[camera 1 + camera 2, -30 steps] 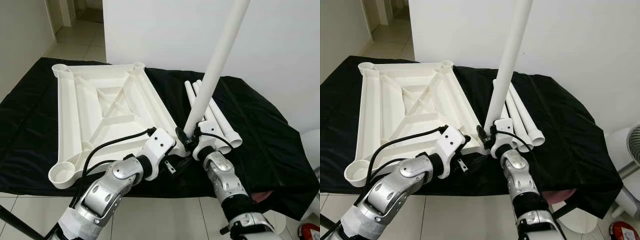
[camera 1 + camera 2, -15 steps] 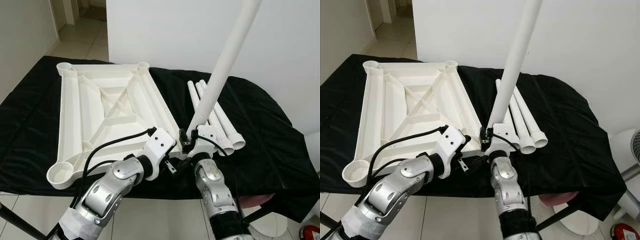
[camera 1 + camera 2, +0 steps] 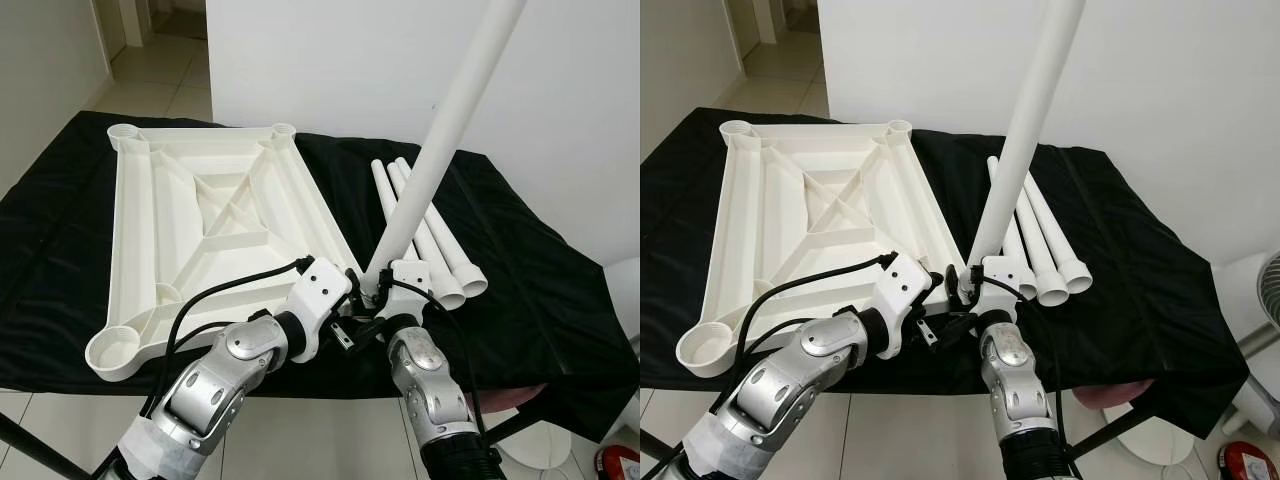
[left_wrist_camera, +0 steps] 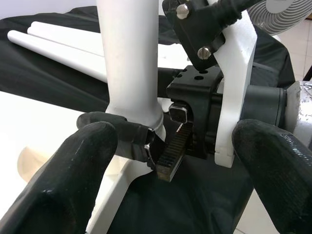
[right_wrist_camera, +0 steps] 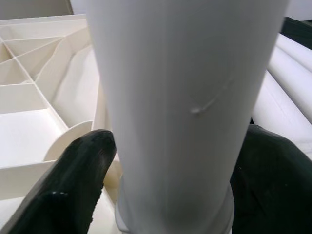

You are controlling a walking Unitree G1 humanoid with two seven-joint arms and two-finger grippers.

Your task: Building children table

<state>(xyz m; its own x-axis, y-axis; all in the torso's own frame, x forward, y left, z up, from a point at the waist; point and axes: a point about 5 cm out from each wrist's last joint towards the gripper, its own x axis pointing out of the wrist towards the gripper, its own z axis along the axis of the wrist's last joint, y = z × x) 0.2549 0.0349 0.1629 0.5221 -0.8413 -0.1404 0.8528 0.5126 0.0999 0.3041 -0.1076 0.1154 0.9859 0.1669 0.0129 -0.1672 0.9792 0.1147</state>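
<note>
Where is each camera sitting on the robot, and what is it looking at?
Left eye view: on the head, looking down at the upside-down white tabletop on the black cloth; both silver arms show.
Right eye view: beside it, same scene, with three spare legs lying flat.
Left wrist view: looks along the open left pincer at the right pincer clamping the table leg.
Right wrist view: looks along the right pincer, shut on that leg.
Shared: both wrist views show the held leg.

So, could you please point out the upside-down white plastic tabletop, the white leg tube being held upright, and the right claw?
Upside-down white plastic tabletop [image 3: 215, 235]: left eye view, central ribbing.
Held white leg tube [image 3: 440, 150]: left eye view, mid-shaft.
Right claw [image 5: 168, 187]: right wrist view, between its fingertips, shut on the tube.
</note>
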